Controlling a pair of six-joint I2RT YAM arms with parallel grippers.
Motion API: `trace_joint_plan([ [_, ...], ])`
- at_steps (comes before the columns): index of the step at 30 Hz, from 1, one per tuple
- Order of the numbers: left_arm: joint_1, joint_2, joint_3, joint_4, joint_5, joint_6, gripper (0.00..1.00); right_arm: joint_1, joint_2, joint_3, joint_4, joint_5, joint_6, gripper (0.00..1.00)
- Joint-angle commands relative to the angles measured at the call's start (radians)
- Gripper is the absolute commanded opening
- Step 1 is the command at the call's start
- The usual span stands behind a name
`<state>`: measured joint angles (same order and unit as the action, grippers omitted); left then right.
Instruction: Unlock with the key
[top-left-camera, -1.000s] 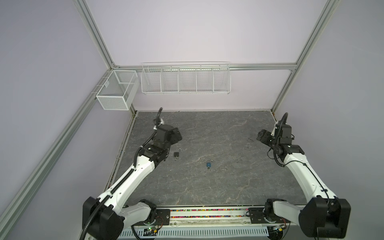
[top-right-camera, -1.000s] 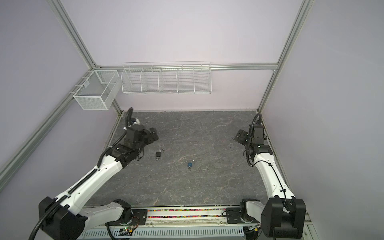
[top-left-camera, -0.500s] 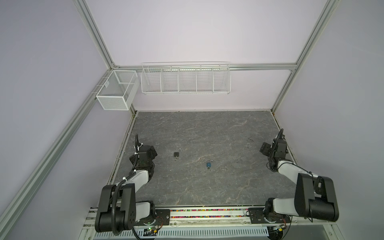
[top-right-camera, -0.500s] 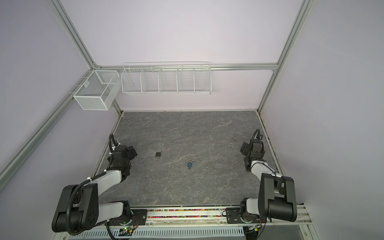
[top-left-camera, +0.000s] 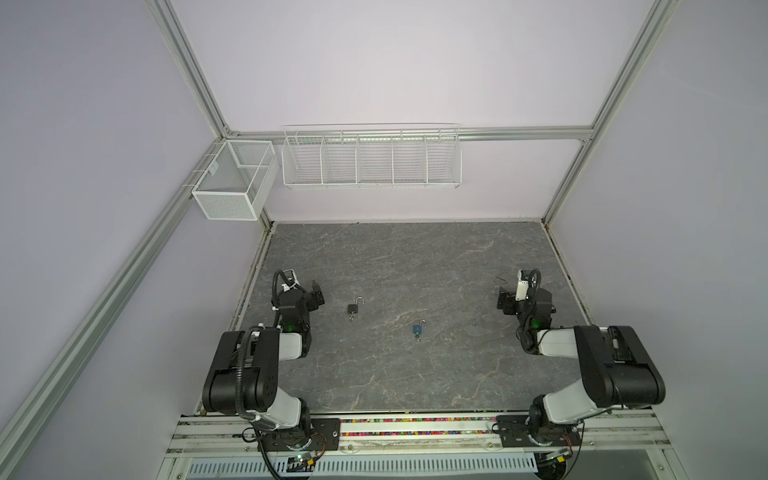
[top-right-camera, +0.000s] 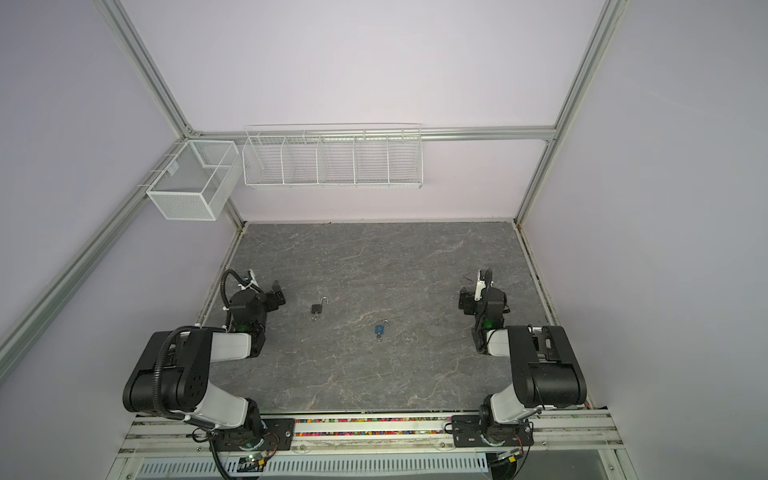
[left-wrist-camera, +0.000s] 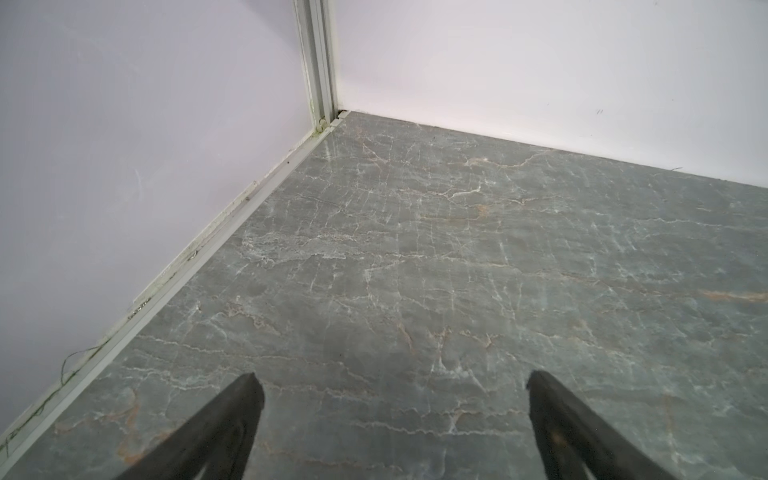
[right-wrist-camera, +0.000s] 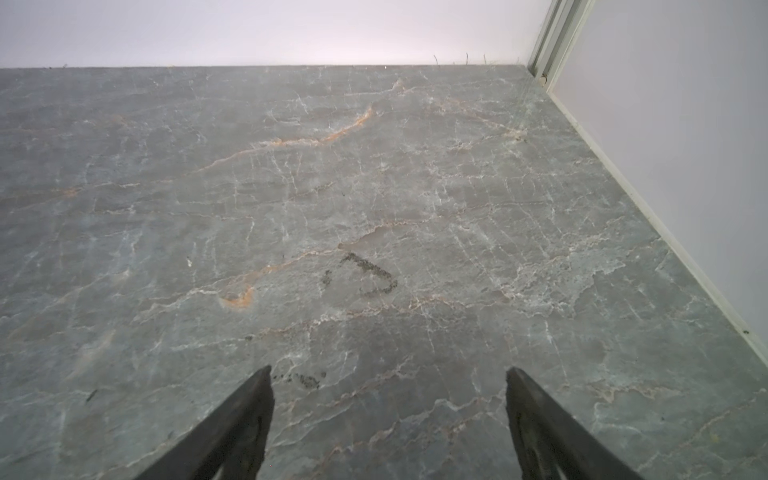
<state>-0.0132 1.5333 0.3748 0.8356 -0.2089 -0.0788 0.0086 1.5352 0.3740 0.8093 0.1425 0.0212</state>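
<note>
Grey marbled tabletop (top-left-camera: 415, 374) covers the floor of the cell, and pale lilac walls stand around it. Nearest to me, the front rail (top-left-camera: 415, 432) carries both arm bases. My left arm (top-left-camera: 249, 365) and my right arm (top-left-camera: 611, 365) are folded low, each at its own side.

The left jaws point toward the far left corner and stand wide apart. In the left wrist view I see only bare stone between the dark fingertips (left-wrist-camera: 245, 399). The right jaws are also spread wide and hold nothing. In the right wrist view a dark smudge (right-wrist-camera: 368, 276) lies on the stone ahead of them.

Between the arms lies the blue padlock (top-left-camera: 417, 329). A little further and more to the left lies the black padlock (top-left-camera: 353, 308), near the left jaws but apart from them. At the near end of the black padlock I see a small piece that looks like the key (top-left-camera: 352, 318). It is too small to tell if it sits in the keyhole.

On the left wall hangs a white mesh box (top-left-camera: 232, 183) and on the far wall a wire rack (top-left-camera: 370, 158).
</note>
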Motion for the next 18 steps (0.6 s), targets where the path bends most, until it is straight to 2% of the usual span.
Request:
trace_joint_plan([
  [1, 0.001, -0.026, 0.034, -0.030, 0.020, 0.018, 0.99, 0.004, -0.006, 0.006, 0.066, 0.012, -0.044, 0.88],
  [5, 0.001, 0.017, -0.003, 0.108, 0.021, 0.033, 0.99, 0.004, -0.008, 0.009, 0.057, 0.010, -0.043, 0.89],
  [8, 0.000, 0.012, 0.020, 0.053, 0.077, 0.059, 0.99, 0.004, -0.007, 0.009, 0.056, 0.009, -0.043, 0.89],
  [18, 0.000, 0.013, 0.017, 0.063, 0.078, 0.059, 0.99, 0.005, -0.007, 0.011, 0.056, 0.009, -0.043, 0.89],
])
